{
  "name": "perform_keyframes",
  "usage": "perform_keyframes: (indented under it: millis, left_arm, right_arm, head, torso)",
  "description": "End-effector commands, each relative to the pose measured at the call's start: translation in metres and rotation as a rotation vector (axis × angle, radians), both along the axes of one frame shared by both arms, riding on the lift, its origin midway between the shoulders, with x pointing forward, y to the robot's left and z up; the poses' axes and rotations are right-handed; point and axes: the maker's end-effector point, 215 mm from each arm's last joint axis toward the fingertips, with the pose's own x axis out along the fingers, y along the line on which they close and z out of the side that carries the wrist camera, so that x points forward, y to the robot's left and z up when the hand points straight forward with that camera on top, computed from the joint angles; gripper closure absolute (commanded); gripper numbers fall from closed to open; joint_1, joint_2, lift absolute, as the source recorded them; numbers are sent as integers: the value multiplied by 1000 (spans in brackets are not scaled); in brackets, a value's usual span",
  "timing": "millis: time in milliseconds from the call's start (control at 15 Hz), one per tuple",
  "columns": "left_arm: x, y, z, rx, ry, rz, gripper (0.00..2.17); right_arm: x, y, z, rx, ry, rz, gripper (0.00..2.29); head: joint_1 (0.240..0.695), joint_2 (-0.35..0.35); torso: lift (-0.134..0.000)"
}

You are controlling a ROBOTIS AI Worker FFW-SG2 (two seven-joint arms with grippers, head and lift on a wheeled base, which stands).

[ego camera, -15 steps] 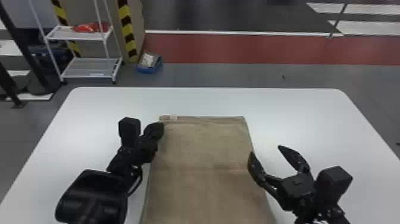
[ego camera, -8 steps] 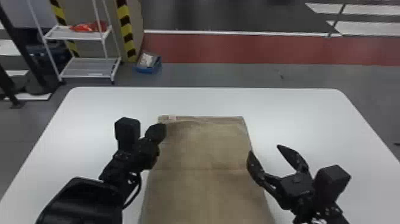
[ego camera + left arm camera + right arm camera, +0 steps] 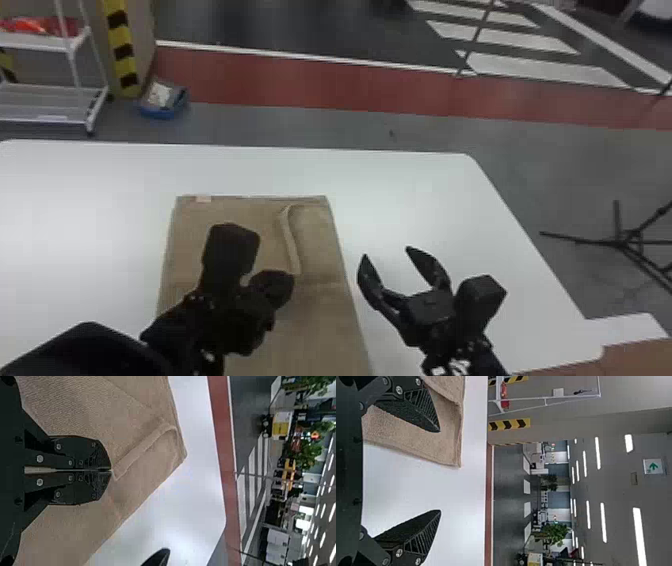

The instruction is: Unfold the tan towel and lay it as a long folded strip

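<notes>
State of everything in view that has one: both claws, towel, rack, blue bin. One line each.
Left claw: shut, tips at the towel's raised fold
Right claw: open
Tan towel: laid out, ridged near far right corner
Rack: standing, red stuff on upper shelf
Blue bin: upright, filled

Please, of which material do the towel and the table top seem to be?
The towel looks like soft, matt woven cloth, perhaps cotton: its surface shows fine texture and a thick rolled edge. The table top looks hard and smooth with a slight sheen, as light makes soft pale patches on it; laminate or painted board, I cannot tell.
</notes>
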Motion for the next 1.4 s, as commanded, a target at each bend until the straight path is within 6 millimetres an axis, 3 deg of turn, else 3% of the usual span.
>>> perform_keyframes:
  millis: [0,133,333,667,733,867,1333]
  left_arm:
    - [1,-9,-13,29,6,-14,53]
    - [15,19,-10,11,-27,48,33]
    - [29,69,7,-43,-94,162,33]
    - [73,143,80,-108,-430,371,29]
    - [78,154,92,-119,-497,401,29]
    - [79,160,83,-108,-494,414,29]
    - [81,160,66,-92,-468,400,29]
  right_arm:
    - [-5,3,-6,-3,12,7,191]
    - [-7,15,-10,-13,18,39,218]
    - [-8,50,-19,-31,38,97,225]
    - [-15,92,-63,-81,119,188,292]
    - [-18,97,-75,-86,138,208,424]
    - [-20,104,-82,-94,141,226,478]
    - [-21,125,-72,-101,117,265,535]
  head:
    - [695,-326]
    - [695,-342]
    - [695,-278]
    - [695,-107]
    - [695,-78]
    - [695,-35]
    - [695,16]
  torso:
    - [-111]
    - [-111]
    - [-111]
    - [-111]
    - [-111]
    - [-111]
    - [-111]
